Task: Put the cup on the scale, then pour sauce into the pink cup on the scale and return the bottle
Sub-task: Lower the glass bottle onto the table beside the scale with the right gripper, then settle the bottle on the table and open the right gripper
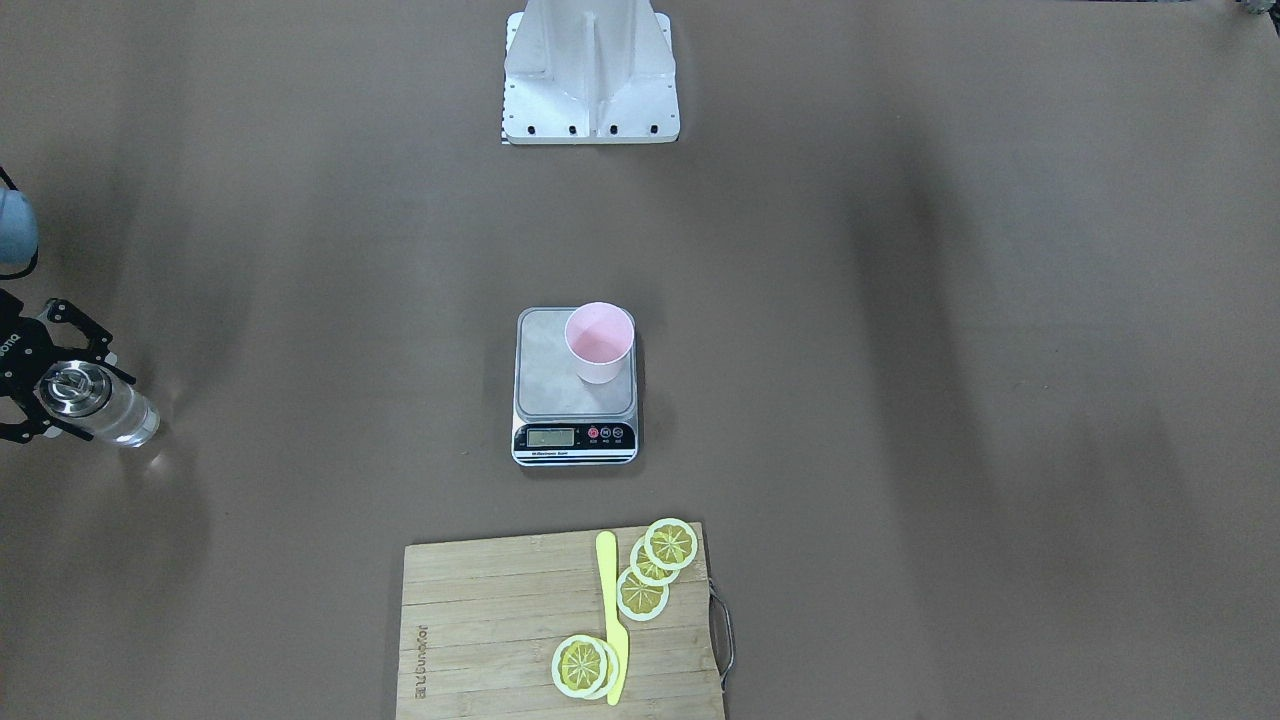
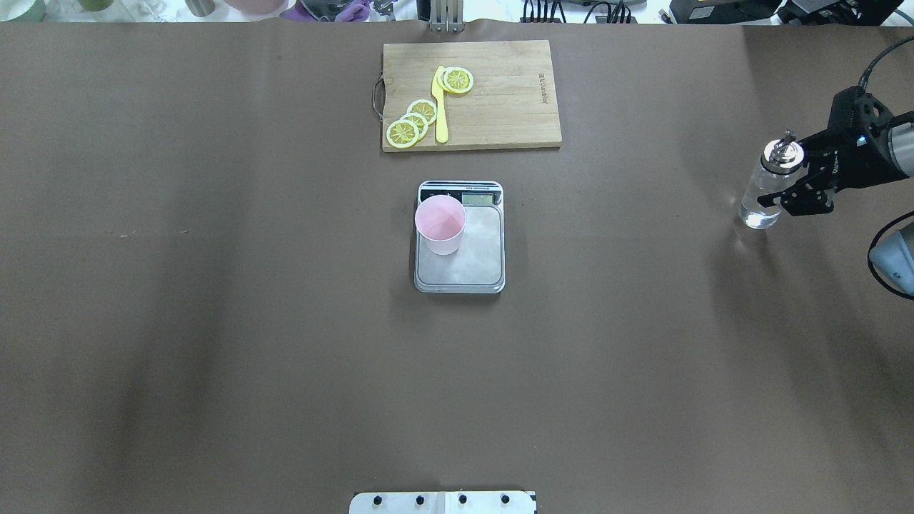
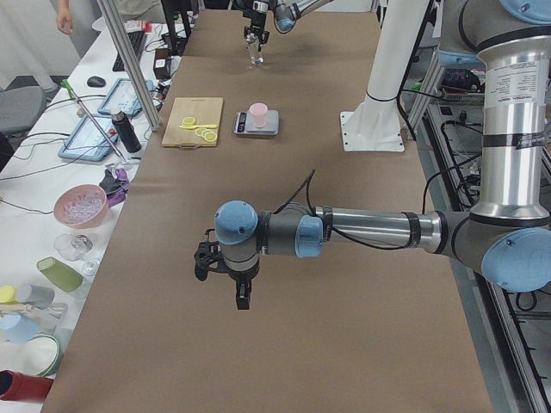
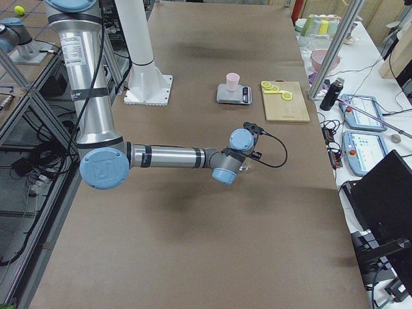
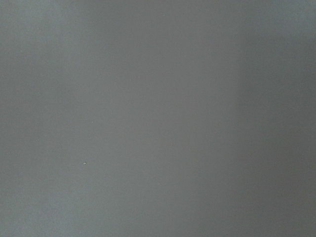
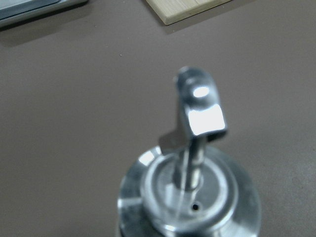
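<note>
bottle [image 1: 125,415] upright, right pincer [image 1: 95,397] astride it, grip unclear; pink cup [image 1: 600,343] on scale [image 1: 556,385]

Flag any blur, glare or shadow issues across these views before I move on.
Right wrist view: the bottle looms close, its pourer soft and out of focus, with a white glare patch. Left wrist view: only featureless table, so focus cannot be judged. Overhead and front-facing views: sharp, with broad soft shadow bands across the table and a glint beside the bottle.
</note>
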{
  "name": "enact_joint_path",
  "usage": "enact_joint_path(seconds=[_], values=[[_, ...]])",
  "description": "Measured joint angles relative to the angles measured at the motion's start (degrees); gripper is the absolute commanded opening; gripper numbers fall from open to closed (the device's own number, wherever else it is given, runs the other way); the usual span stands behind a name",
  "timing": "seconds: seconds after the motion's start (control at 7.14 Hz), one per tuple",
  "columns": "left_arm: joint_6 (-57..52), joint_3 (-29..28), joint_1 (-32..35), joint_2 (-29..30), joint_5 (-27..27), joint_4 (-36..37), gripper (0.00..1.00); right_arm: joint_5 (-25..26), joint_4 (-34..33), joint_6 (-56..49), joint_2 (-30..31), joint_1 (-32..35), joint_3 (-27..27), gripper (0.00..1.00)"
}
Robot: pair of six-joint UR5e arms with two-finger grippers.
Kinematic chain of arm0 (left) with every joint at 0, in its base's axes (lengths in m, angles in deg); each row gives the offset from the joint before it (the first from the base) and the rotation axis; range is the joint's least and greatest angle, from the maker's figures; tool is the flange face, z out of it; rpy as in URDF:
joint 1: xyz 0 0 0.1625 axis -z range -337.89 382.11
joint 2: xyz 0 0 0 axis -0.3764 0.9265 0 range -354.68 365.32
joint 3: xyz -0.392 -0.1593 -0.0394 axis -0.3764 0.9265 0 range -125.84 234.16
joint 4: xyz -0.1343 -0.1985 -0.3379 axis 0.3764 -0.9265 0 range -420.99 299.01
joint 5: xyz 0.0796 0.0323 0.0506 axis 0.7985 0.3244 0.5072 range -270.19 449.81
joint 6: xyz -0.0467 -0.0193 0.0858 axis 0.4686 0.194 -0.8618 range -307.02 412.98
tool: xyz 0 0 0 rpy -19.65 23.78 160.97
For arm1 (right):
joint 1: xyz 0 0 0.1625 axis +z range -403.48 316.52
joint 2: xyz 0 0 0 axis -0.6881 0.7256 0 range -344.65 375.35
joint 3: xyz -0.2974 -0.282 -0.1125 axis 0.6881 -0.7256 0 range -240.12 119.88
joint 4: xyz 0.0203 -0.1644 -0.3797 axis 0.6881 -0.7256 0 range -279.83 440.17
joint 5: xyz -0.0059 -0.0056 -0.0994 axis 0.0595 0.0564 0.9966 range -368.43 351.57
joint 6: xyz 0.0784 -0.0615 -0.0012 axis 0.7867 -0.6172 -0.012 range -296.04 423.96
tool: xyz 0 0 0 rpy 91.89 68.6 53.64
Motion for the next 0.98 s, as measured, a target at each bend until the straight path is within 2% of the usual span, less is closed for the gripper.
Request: enact_joint_path(seconds=[0.98], values=[[-2.17, -0.09, 0.00, 0.21, 0.07, -0.97, 0.98, -1.26, 3.83, 0.01, -0.22, -0.01, -3.16, 0.00]])
